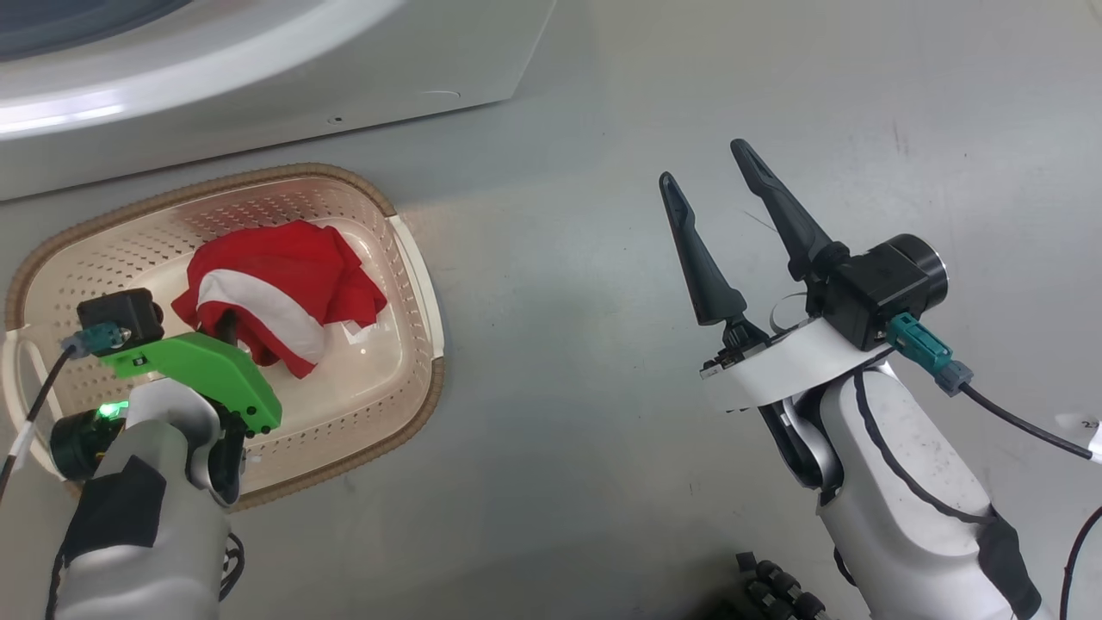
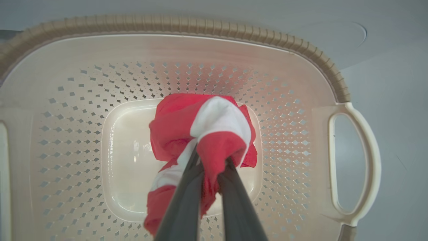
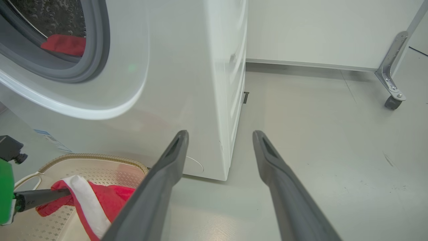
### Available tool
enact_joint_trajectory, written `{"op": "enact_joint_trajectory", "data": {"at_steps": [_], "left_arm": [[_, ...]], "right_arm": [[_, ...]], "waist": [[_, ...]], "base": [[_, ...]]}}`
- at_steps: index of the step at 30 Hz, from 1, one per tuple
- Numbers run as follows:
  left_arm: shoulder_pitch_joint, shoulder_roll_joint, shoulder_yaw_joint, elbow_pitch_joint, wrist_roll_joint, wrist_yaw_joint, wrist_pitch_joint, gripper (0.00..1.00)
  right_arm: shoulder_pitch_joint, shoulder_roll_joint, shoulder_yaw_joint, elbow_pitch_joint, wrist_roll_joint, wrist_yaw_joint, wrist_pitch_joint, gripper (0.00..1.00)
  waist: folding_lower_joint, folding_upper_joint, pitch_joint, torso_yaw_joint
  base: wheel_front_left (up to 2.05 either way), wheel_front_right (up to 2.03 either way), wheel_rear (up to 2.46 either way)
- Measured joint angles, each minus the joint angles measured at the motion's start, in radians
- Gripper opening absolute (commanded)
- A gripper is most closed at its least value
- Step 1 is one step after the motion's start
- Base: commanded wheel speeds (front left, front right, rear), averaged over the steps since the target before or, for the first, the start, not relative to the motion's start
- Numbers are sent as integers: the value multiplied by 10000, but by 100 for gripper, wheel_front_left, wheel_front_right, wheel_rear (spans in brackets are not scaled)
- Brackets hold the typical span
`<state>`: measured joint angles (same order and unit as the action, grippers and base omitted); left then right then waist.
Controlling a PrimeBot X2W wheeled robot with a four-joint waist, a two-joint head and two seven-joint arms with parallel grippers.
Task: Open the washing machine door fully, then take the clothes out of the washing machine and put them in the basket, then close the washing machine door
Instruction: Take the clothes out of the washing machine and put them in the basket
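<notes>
The cream perforated basket [image 1: 258, 176] stands on the floor in front of the white washing machine [image 1: 258, 86]. My left gripper [image 2: 212, 160] is shut on the red clothes [image 2: 180, 124] with white bands, holding the bundle low inside the basket [image 2: 167, 28]. In the head view its fingers [image 1: 225, 327] are partly buried in the fabric [image 1: 284, 267]. My right gripper [image 1: 706, 164] is open and holds nothing, above bare floor to the right. In the right wrist view, more red fabric [image 3: 63, 45] lies in the drum behind the grey ring. The washing machine door is out of view.
The machine's right front corner [image 3: 230, 140] stands just ahead of my right gripper [image 3: 220, 134]. Grey floor stretches to the right of it. A metal leg with a caster [image 3: 391, 80] stands at the far right by a white wall.
</notes>
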<state>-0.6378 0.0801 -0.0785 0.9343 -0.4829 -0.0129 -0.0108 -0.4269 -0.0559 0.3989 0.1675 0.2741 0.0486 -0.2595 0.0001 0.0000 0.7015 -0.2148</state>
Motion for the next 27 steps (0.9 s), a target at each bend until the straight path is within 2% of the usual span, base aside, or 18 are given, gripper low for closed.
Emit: {"op": "enact_joint_trajectory", "data": {"at_steps": [1,2,3,11,17,27], "left_arm": [[0,2,19,94,-2,-25,-6,22],[-2,0,38,209,-13,-25,-40,48],[-2,-4,77,318,-38,-25,-44,98],[-15,-36,140,826,-341,-157,-378,100],[-9,-36,-6,846,-163,-376,-1198,100],[458,-159,-182,809,102,-414,-2182,100]], "right_arm": [[0,0,6,27,4,0,0,100],[0,0,10,50,29,0,0,100],[0,-2,15,69,84,-8,0,100],[24,-2,-54,351,132,-86,0,100],[97,-2,-201,594,132,-86,2,100],[826,-6,-784,984,123,-176,0,100]], "waist": [[0,0,-40,1],[0,0,-87,4],[0,0,-136,6],[0,0,-658,105],[-1,0,-1207,232],[-1,0,-2326,608]], "base": [[0,0,0],[0,0,0],[0,0,0],[0,0,0],[0,0,0],[0,0,0]]}}
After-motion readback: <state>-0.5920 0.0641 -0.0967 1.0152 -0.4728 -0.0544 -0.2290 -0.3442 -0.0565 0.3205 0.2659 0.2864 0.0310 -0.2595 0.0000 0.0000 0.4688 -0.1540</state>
